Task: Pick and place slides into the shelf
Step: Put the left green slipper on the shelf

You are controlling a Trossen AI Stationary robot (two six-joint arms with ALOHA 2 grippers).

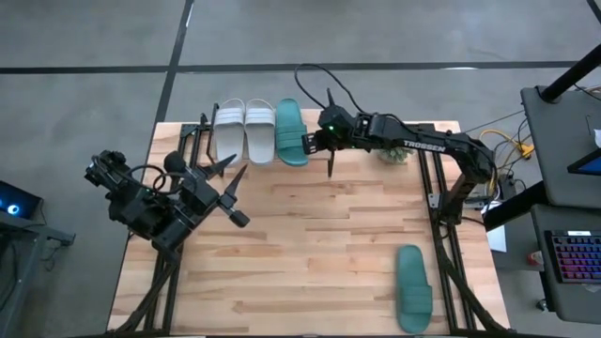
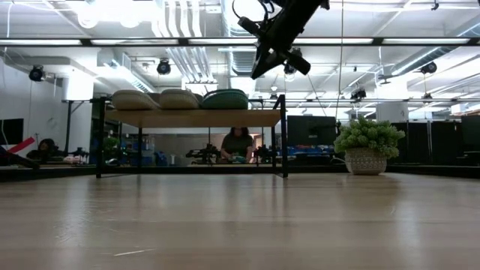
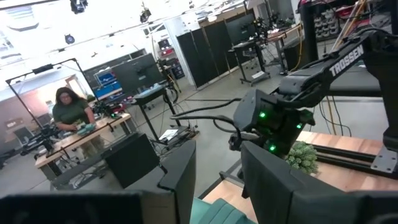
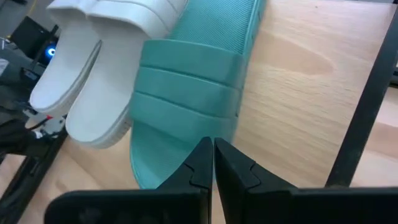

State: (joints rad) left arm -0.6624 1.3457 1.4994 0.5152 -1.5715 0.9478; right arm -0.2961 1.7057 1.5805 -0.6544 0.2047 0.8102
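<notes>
One teal slide (image 1: pixel 412 289) on tabletop (image 1: pixel 310 244)

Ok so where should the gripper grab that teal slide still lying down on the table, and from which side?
Grip the teal slide across its wide strap, coming straight down from above. It lies flat, sole down, near the table's right edge, so the raised strap is the easiest part to pinch.

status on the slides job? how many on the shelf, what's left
Done: three slides on the shelf, two pale grey-white slides and a teal slide. In hand: nothing; the right gripper hangs shut just above that teal slide, the left gripper waits open at the table's left. Left: the second teal slide, on the table near the front right.
</notes>
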